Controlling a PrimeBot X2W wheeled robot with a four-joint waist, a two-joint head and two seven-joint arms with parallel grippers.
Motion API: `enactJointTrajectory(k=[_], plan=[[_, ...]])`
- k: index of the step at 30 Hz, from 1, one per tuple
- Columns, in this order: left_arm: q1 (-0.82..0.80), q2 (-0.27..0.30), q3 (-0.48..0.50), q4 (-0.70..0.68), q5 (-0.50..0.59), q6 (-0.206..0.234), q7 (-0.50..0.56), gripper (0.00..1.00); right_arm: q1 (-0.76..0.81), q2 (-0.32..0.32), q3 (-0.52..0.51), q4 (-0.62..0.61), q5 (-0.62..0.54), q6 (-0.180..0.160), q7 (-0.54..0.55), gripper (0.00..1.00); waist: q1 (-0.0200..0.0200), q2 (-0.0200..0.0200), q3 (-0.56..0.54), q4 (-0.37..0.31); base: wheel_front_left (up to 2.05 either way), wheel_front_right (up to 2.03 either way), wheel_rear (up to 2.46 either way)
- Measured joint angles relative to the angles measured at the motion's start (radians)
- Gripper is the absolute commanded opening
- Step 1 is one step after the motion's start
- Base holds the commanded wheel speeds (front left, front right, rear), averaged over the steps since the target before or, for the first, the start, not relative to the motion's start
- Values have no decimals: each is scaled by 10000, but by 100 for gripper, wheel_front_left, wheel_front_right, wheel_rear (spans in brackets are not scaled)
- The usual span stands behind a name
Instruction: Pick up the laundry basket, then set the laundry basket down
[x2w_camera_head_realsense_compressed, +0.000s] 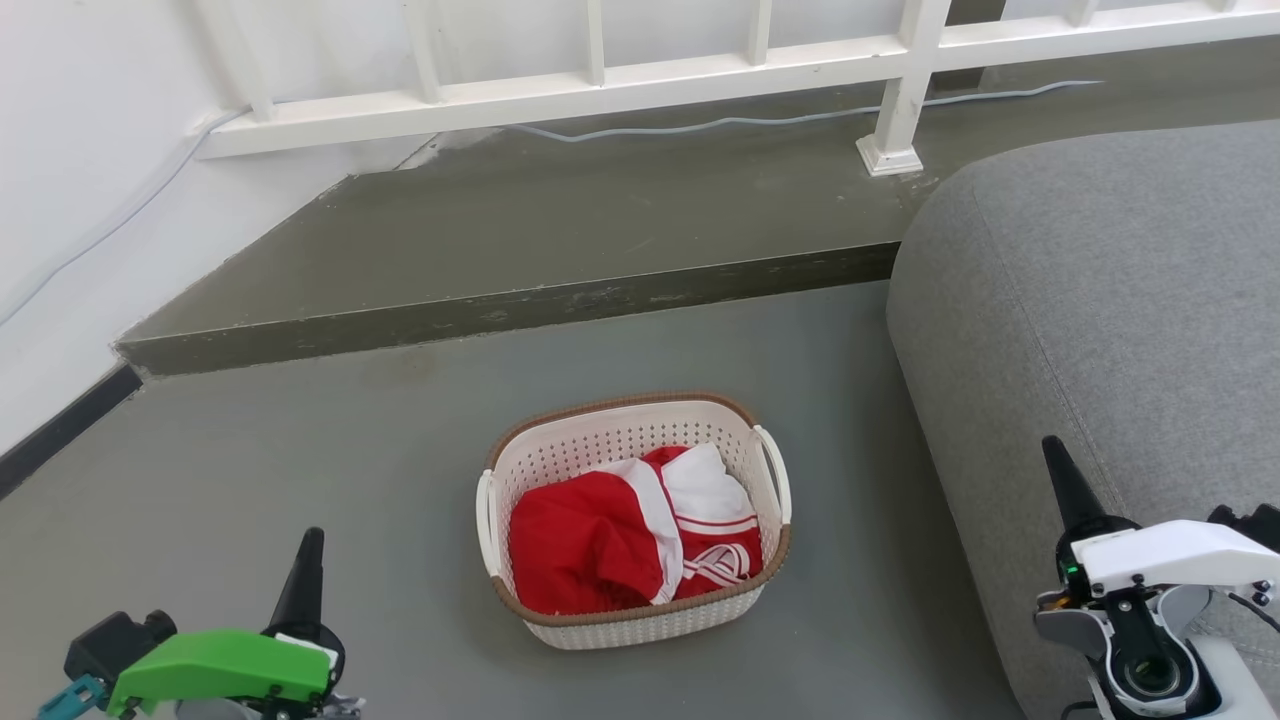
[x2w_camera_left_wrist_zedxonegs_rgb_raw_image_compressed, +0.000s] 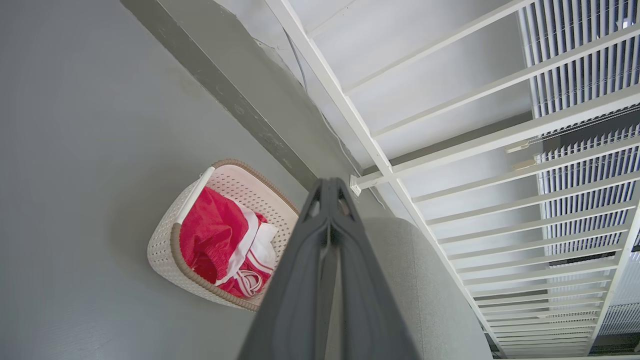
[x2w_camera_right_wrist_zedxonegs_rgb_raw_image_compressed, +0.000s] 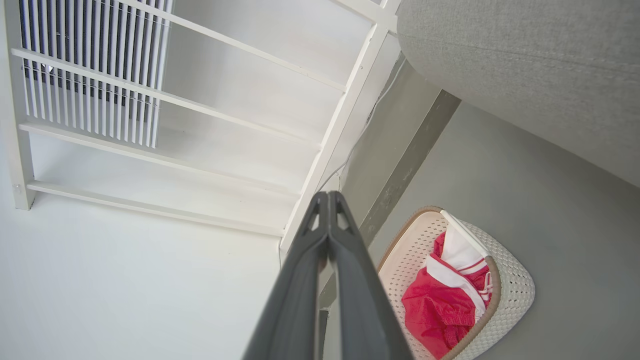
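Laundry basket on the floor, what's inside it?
A crumpled red and white garment lies inside the laundry basket, covering its bottom; anything beneath the cloth is hidden.

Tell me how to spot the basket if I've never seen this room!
Find the big grey sofa on the right. On the grey floor just left of it, in front of a low step, sits the basket. It is cream-white with lots of little holes, a brown rim, white loop handles, and red and white clothes inside.
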Motion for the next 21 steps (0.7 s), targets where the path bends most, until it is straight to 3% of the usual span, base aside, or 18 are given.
enactJointTrajectory(k=[21], plan=[[-405, 73, 571, 412, -2598, -504, 520, 0, -229, 176, -853, 84, 2385, 485, 587, 0, 0, 0, -37, 46, 0, 0, 0]])
